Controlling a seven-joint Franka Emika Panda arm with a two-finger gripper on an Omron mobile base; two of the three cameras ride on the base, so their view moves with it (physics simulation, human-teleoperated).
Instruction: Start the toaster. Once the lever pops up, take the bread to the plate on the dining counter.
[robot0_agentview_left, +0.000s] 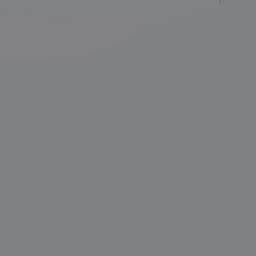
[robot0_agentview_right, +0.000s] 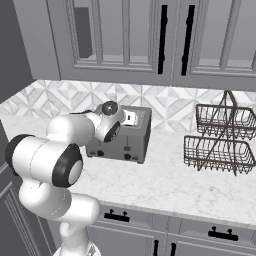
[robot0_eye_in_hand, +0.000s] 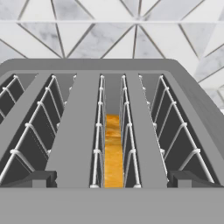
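Item one: toaster (robot0_agentview_right: 121, 134), grey metal, several slots, standing on the white marble-look worktop (robot0_agentview_right: 165, 182) toward its back edge, against the triangle-patterned tiled wall (robot0_agentview_right: 170, 102). From the hand camera I look down at a slant onto its top (robot0_eye_in_hand: 112, 127); wire guides line each slot.

Item two: the bread (robot0_eye_in_hand: 113, 153), seen edge-on as an orange-tan strip, sunk upright in the middle slot between the wire guides.

Item three: my pincer, fingertips (robot0_eye_in_hand: 37, 178) showing dark at the two lower corners of the hand view, spread wide, nothing between them, poised over the toaster's near end.

Item four: two-tier black wire basket (robot0_agentview_right: 220, 137), on the worktop well to the toaster's right, near the wall.

Item five: grey wall cabinets (robot0_agentview_right: 150, 37) with black handles above; grey drawers (robot0_agentview_right: 165, 227) beneath the worktop's front edge.
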